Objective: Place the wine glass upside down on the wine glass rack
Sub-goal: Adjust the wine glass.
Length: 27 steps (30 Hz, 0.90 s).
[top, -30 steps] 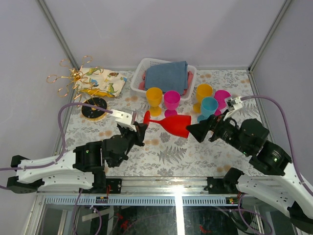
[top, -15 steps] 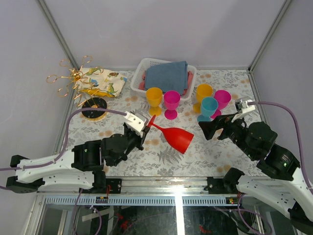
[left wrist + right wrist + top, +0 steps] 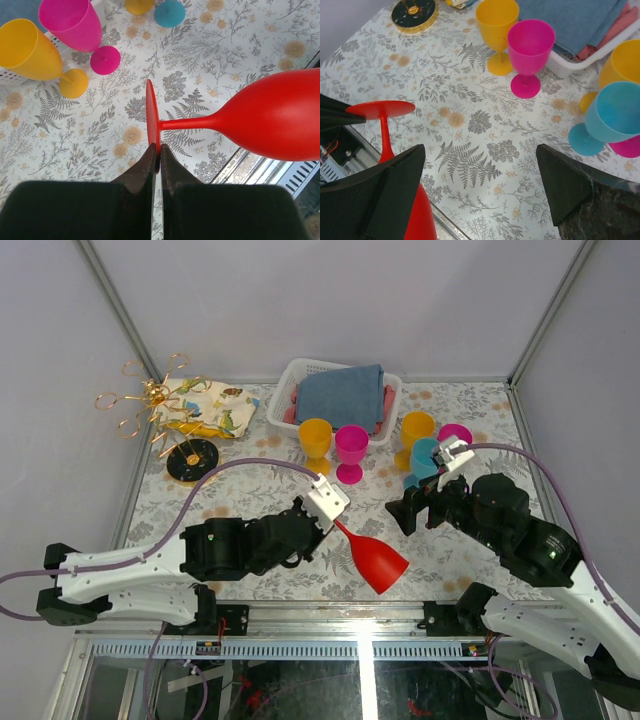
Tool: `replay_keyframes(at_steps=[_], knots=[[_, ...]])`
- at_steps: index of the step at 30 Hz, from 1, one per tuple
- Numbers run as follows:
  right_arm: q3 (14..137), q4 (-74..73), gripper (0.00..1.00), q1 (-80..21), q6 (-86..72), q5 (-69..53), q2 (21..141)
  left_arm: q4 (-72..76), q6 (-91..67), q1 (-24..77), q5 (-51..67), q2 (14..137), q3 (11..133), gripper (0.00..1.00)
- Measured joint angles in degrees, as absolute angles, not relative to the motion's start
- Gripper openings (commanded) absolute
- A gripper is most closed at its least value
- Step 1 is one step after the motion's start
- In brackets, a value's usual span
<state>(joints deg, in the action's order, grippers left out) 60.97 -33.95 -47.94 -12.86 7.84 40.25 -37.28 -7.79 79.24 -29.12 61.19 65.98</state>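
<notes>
The red wine glass hangs tilted over the table's near edge, foot up and bowl down toward the front right. My left gripper is shut on the rim of its foot; the left wrist view shows the fingertips pinching the thin red disc, with the wine glass stretching right. The wine glass's foot also appears in the right wrist view. My right gripper stands open and empty to the right of the glass, apart from it. The gold wire wine glass rack stands at the far left on its round dark base.
A white basket holding folded cloths sits at the back centre. In front of it stand a yellow glass and a magenta glass. A yellow, a blue and a magenta glass stand at the right. A patterned cloth lies by the rack.
My left arm has carried the red glass right and toward the near edge, tipping its bowl downward. My right gripper backed off to the right, then came partly back, still open.
</notes>
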Motion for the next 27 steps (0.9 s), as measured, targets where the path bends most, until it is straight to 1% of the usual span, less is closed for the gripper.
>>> replay_keyframes(at_steps=[5, 11, 14, 21, 27], knots=[[57.54, -32.23, 1.0, -47.94, -11.14, 4.82, 38.24, -38.04, -7.49, 79.24, -29.21, 62.3, 66.35, 0.0], [56.45, -30.44, 0.99, -47.94, -10.83, 4.29, 38.0, -42.61, -8.78, 79.22, -33.89, 68.51, 67.7, 0.0], [55.48, -30.06, 0.99, -47.94, -10.85, 3.79, 38.13, -44.4, -10.9, 79.24, -33.89, 70.15, 67.55, 0.0], [54.13, -30.11, 0.98, -47.94, -10.92, 3.33, 38.7, -43.33, -11.73, 79.24, -31.92, 67.51, 66.41, 0.0], [54.13, -30.09, 0.98, -47.94, -10.92, 3.27, 38.59, -40.91, -7.94, 79.05, -30.89, 65.69, 64.88, 0.0]])
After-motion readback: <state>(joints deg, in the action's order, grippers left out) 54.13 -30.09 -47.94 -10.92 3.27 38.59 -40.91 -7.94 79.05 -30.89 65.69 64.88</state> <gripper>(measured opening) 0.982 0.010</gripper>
